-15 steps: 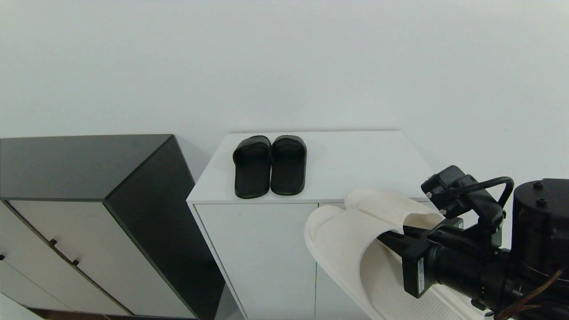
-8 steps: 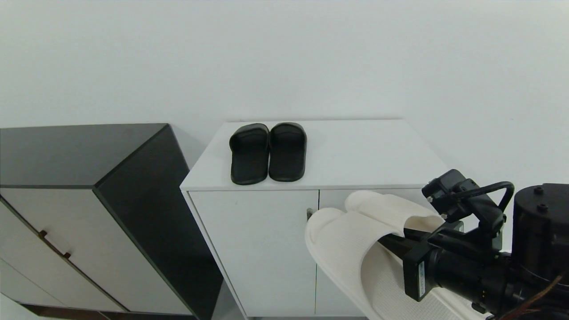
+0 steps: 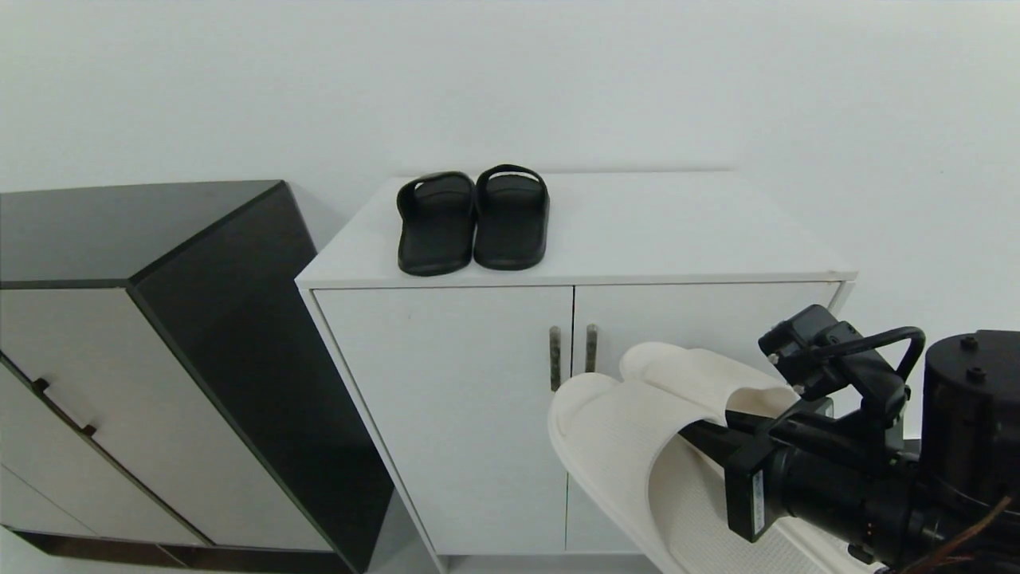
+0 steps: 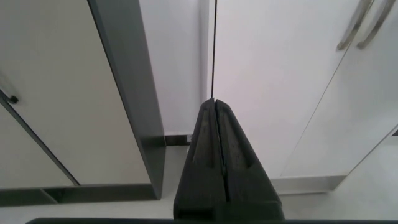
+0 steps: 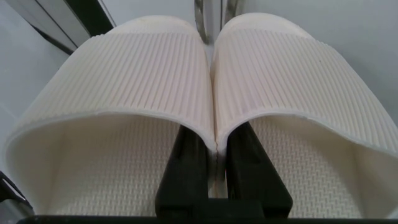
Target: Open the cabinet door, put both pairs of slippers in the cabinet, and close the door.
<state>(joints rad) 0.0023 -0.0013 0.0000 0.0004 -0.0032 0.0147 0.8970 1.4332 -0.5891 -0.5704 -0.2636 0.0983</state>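
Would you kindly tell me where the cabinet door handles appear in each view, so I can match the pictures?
Head view: cabinet door handles at centre, flanking the door seam, just above the white slippers.
Left wrist view: handles in the upper right corner, beyond the left gripper.
Right wrist view: handles at top centre, in the gap between the slippers' toes.
Shared landmark: the white cabinet doors.

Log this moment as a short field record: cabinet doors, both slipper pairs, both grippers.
Cabinet doors: both doors of the white two-door cabinet shut; metal bar handles untouched.
Black pair: black rubber slides side by side on the cabinet top.
Cream pair: cream ribbed slippers held in front of the right door.
Right gripper: shut on the cream pair's adjoining inner sides.
Left gripper: shut, empty.
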